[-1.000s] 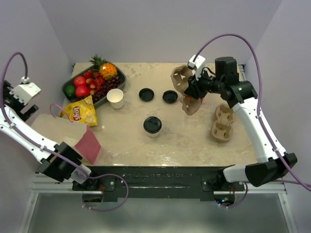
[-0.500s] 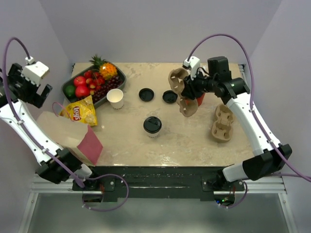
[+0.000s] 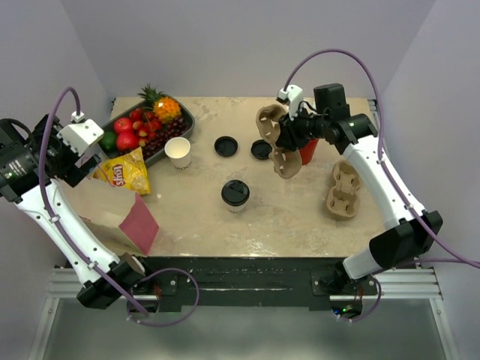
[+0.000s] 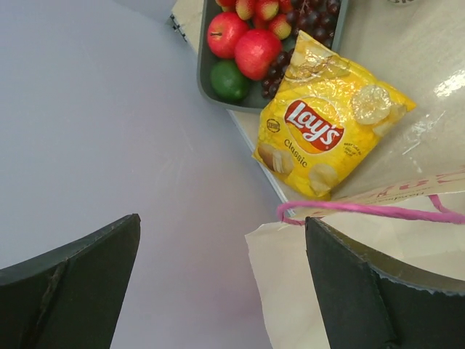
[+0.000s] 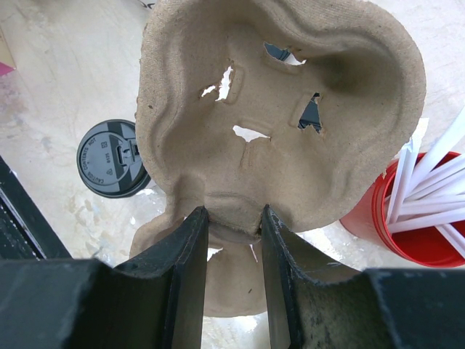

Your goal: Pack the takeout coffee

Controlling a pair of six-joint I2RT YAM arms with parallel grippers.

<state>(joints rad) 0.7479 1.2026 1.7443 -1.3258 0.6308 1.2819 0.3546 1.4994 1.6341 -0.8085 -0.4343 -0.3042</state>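
The packing is looking barely begun. The takeout coffee [image 3: 235, 193], a white cup with its black lid on, is standing alone in the middle of the counter [image 3: 300, 217], touching neither claw and sitting in nothing. A second open white cup [image 3: 178, 151] is waiting near the fruit tray [image 3: 182, 129], and two loose black lids [image 3: 226, 145] are lying side by side behind the coffee.

The right claw [image 5: 232, 218] is pinching the edge of a pulp cup carrier [image 5: 283, 123] between closed jaws and holding it tilted in the air just right of the middle of the counter, in front of the red cup of straws [image 5: 407, 225]. The carrier's wells are showing empty in the wrist view. A second carrier [image 3: 343, 189] is lying on the counter to the right.

The left claw [image 4: 221, 222] is hanging with its jaws spread wide and gripping nothing, above the top edge of the paper bag [image 3: 112, 210] and beside the chip packet [image 4: 327, 131]. Whether the bag is holding anything is hard to tell from these angles.

By my reading, what is remaining is setting the carrier down, seating the coffee in a well, and then probably getting it into the bag.
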